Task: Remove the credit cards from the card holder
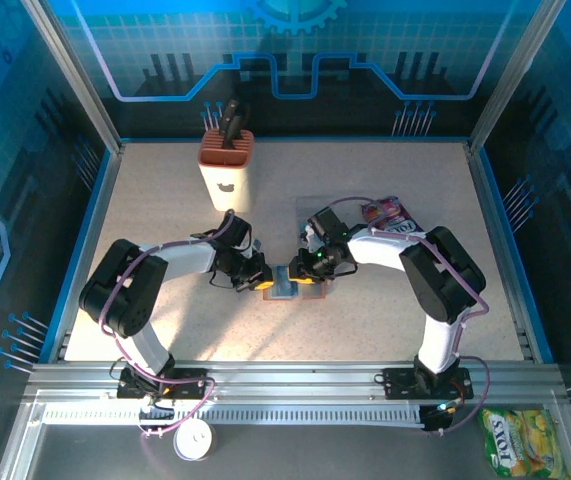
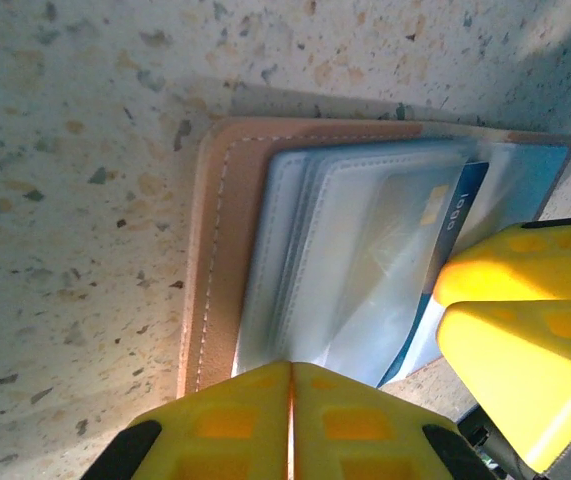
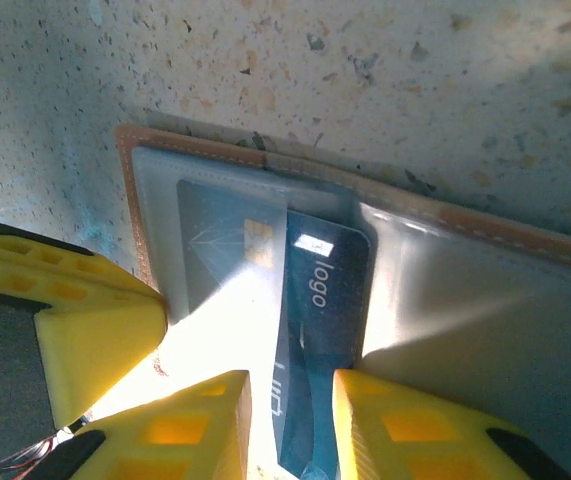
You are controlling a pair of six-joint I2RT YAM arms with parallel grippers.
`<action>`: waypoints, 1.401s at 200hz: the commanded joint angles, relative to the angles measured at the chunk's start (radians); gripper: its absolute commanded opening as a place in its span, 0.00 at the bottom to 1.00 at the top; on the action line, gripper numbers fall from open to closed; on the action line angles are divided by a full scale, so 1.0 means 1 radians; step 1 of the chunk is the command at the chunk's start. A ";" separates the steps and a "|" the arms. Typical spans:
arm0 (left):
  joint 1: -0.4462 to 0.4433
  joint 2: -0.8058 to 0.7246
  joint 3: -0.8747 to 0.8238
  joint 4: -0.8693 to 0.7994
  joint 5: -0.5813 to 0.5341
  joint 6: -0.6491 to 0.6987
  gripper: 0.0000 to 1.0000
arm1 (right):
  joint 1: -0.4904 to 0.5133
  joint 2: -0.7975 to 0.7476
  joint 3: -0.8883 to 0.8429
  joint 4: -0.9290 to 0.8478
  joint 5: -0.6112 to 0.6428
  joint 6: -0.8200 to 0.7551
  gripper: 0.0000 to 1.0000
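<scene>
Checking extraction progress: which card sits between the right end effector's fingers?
The dark-blue "logo" card, turned crosswise and sticking out of its pocket; its paler chip part is still inside the card holder.

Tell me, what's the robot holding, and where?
The right gripper straddles the dark blue card's near end; it is not gripping it. The left gripper rests shut at the card holder's edge.

You see the card holder (image 3: 445, 300) lying open on the speckled table (image 3: 365, 80). A dark blue credit card (image 3: 325, 320) juts from its pocket toward 3 o'clock, between the parted yellow fingers (image 3: 405, 435) of the right gripper (image 3: 290, 425).
</scene>
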 commanded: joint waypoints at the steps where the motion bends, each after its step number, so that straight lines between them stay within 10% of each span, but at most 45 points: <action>1: 0.003 -0.013 0.033 -0.056 -0.022 0.012 0.09 | 0.010 -0.039 0.025 -0.058 0.024 -0.023 0.30; 280: -0.079 0.069 0.140 -0.128 -0.091 0.042 0.06 | -0.010 -0.062 -0.023 -0.013 0.002 0.001 0.32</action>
